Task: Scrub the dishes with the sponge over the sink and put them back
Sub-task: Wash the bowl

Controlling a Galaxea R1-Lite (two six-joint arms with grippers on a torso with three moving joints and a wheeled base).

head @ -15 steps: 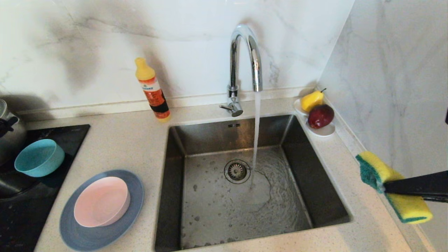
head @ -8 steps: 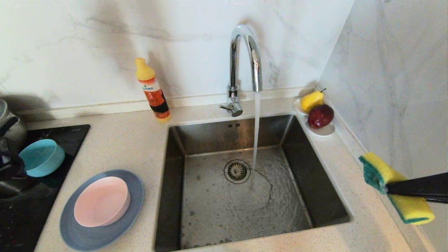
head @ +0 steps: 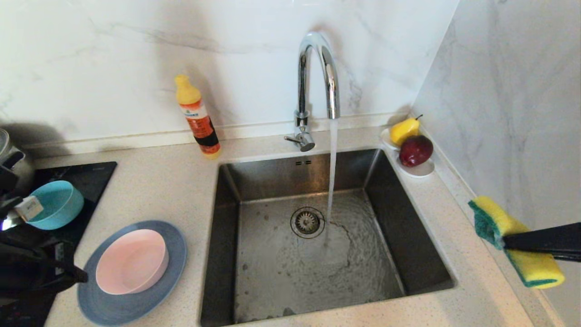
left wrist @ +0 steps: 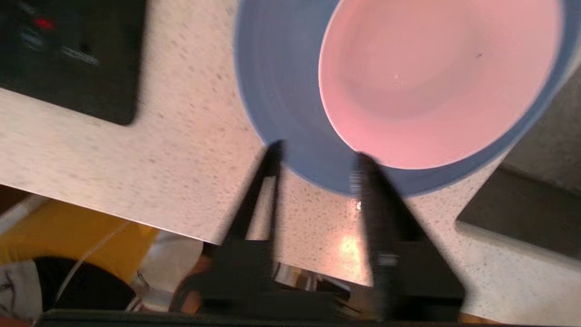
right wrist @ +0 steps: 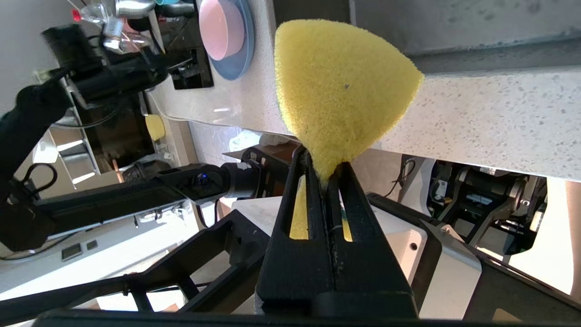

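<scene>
The pale pink bowl [head: 131, 261] sits inside the slate-blue plate [head: 136, 304] on the counter left of the sink [head: 399, 213]. The teal bowl [head: 54, 204] stands behind them on the hob's edge. My left gripper [head: 75, 272] is at the plate's left rim. In the left wrist view it [left wrist: 317, 159] is open and empty, its tips just over the plate [left wrist: 281, 91] beside the pink bowl [left wrist: 431, 81]. My right gripper [head: 506, 241] hovers right of the sink, shut on the yellow and green sponge [head: 513, 240]. The sponge [right wrist: 340, 86] bulges beyond the shut right gripper [right wrist: 324, 168].
Water runs from the chrome tap [head: 317, 72] into the sink near the drain [head: 307, 222]. An orange detergent bottle [head: 197, 116] stands behind the sink's left corner. A white saucer [head: 420, 169] with fruit sits at the back right by the marble side wall. Black hob [head: 91, 177] at left.
My left arm has come in from the left edge, passed the teal bowl and dropped toward the plate's left rim. The right gripper with the sponge has barely shifted.
</scene>
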